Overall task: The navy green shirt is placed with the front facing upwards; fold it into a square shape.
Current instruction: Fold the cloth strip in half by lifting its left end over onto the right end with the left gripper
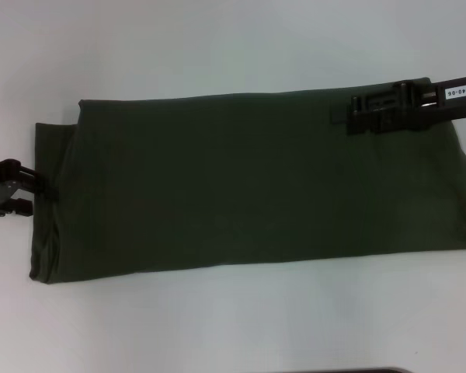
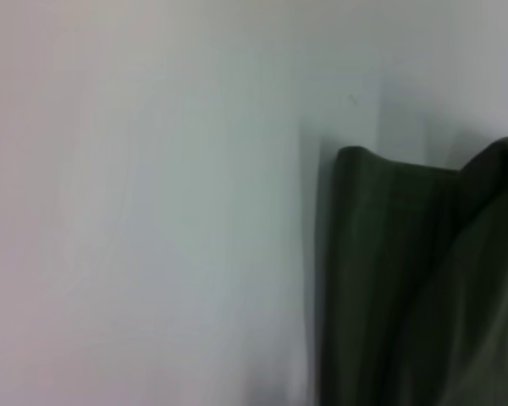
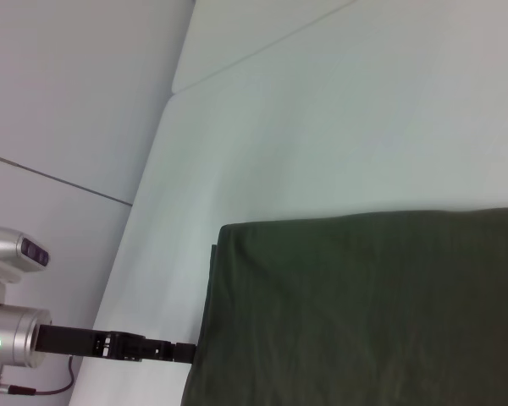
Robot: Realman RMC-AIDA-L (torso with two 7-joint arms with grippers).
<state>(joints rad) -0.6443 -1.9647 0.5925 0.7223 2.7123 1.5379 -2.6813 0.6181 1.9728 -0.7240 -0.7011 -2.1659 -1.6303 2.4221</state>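
Left gripper (image 1: 29, 192) sits at the nine o'clock edge of the head view, its black fingers reaching in from the side and touching the left end of the navy green shirt (image 1: 248, 179). One finger lies above and one below that hem, with a gap between them, but they do not pinch the cloth yet. Right gripper (image 1: 356, 111) lies over the shirt toward two o'clock, its black body flat above the fabric near the far edge, and its arm runs off to three o'clock bearing a small white label (image 1: 455, 92). Its fingers are hard to make out against the dark cloth, so its grip cannot be told.

Folded into a long horizontal band, the shirt shows only plain green cloth and spans the white table (image 1: 217, 47) from nine to three o'clock. A second layer peeks out at the left end. From the right wrist camera the shirt (image 3: 364, 313) fills the near part of the scene, and the left gripper (image 3: 184, 351) meets its edge. From the left wrist camera a rounded fold of the shirt (image 2: 406, 279) lies on the table (image 2: 152, 211)
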